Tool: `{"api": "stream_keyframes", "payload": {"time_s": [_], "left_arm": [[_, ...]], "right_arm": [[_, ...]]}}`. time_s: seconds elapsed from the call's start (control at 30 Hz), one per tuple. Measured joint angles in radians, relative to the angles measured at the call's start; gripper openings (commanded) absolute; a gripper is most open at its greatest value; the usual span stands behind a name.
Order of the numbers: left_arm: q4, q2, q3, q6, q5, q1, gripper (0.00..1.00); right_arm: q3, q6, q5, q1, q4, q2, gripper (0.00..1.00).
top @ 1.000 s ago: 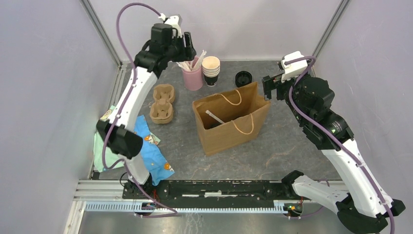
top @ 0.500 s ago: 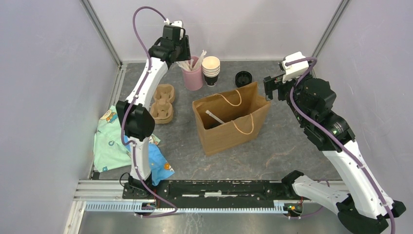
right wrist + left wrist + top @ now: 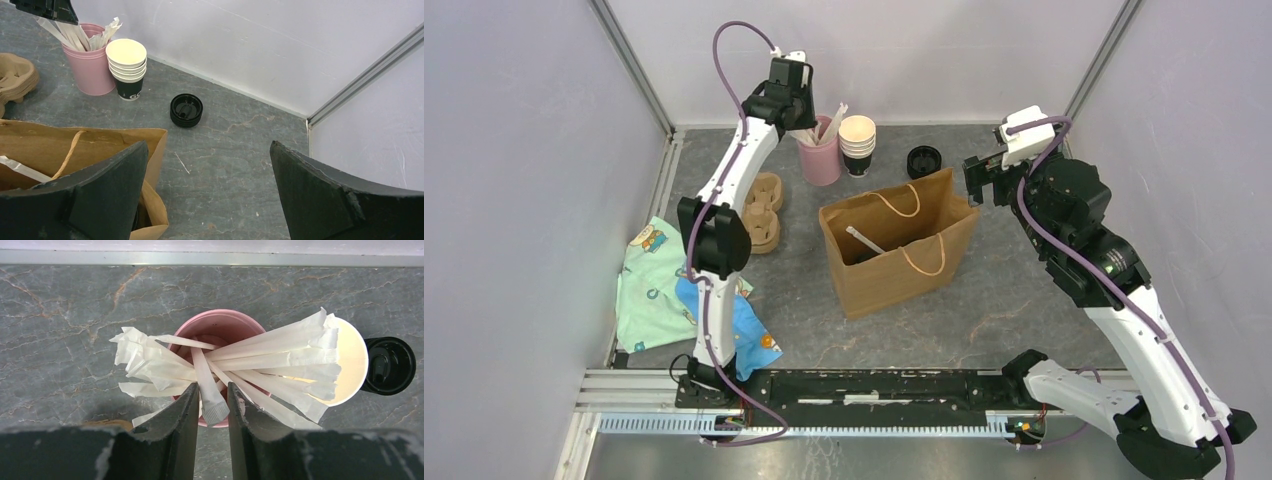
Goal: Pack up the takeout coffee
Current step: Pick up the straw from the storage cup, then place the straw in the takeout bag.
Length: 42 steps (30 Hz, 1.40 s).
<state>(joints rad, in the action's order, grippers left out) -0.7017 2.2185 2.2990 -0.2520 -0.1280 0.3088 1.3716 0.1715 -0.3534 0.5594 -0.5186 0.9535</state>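
L pincer straddles wrapped straw in pink cup, grip unclear; R pincer released wide nr bag.

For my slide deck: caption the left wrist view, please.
Left hand straddling a wrapped straw in the pink cup.

The desk looks like matt grey veined stone. The bag is matt brown paper. The pink cup is smooth plastic, the wrappers crinkled white paper. The lids are glossy black plastic. The left pincer is matt black with scuffed edges.
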Motion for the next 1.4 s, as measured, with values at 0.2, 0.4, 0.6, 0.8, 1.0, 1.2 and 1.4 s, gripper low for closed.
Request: {"api": "stream_keyframes", "payload": {"time_s": [0.2,0.4,0.6,0.8,1.0,1.2,1.4], "left_arm": [[-0.006,0.016,0.026,0.019,-0.003,0.000,0.09],[-0.008,0.010,0.076,0.026,-0.003,0.000,0.02],[-0.058,-0.058,0.076,0.026,0.000,0.000,0.02],[-0.081,-0.231,0.075,0.026,0.010,0.000,0.02],[-0.086,-0.435,0.076,0.027,0.076,0.000,0.02],[-0.070,-0.686,-0.081,0.039,0.267,0.000,0.02],[-0.045,-0.912,-0.286,0.092,0.555,0.000,0.02]], "right_arm": [[0.000,0.002,0.001,0.000,0.000,0.000,0.98],[0.002,0.010,0.014,0.000,0.001,0.015,0.98],[0.003,0.006,0.040,0.000,0.003,0.028,0.98],[0.003,-0.008,0.063,0.000,0.008,0.027,0.98],[0.003,-0.024,0.086,0.000,0.010,0.027,0.98],[0.002,-0.044,0.100,0.000,0.010,0.027,0.98],[0.002,-0.050,0.105,0.000,0.010,0.027,0.98]]}}
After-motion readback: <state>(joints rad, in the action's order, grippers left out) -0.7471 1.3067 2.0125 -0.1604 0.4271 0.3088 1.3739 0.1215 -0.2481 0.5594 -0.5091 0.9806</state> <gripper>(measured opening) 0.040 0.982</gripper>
